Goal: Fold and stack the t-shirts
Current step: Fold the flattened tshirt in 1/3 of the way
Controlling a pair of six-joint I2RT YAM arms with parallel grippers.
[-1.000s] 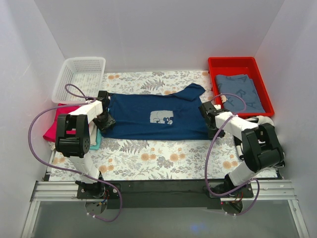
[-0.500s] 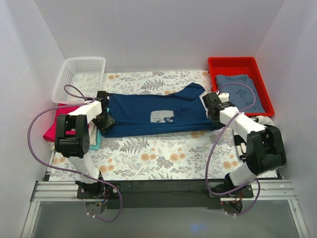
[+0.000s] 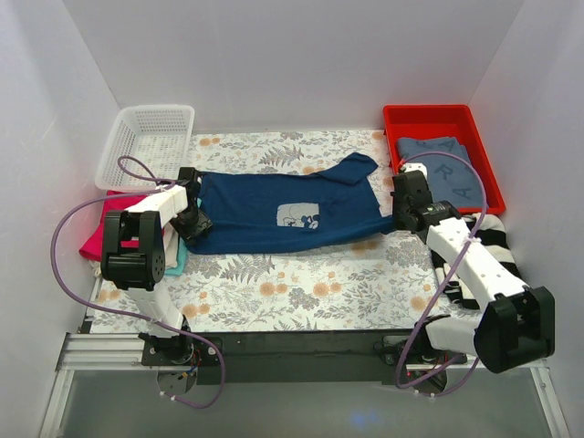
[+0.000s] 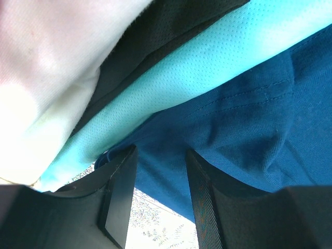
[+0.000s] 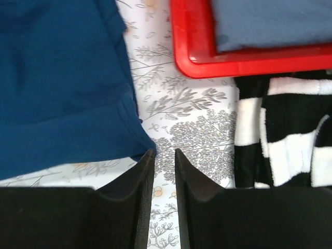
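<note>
The navy t-shirt (image 3: 255, 214) lies spread across the table, its pale-blue print (image 3: 298, 215) facing up. My left gripper (image 3: 193, 224) sits at its left end. In the left wrist view its fingers stand apart (image 4: 160, 153) over the edge of the navy cloth (image 4: 249, 119), beside teal cloth (image 4: 181, 67) and cream cloth (image 4: 41, 78). My right gripper (image 3: 400, 219) is at the shirt's near right corner. Its jaws (image 5: 162, 153) are a narrow slit with only table between them. The navy corner (image 5: 62, 78) touches the left fingertip.
A white basket (image 3: 151, 137) stands back left. A red tray (image 3: 392, 123) back right holds a folded grey-blue shirt (image 3: 443, 169). A black-and-white striped cloth (image 3: 488, 242) lies under my right arm. A red-pink shirt (image 3: 102, 233) lies at the left edge.
My right gripper moved up, and the arm swung outward. The shirt's near right corner went with it, so the near hem now slants. The left arm stayed put.
</note>
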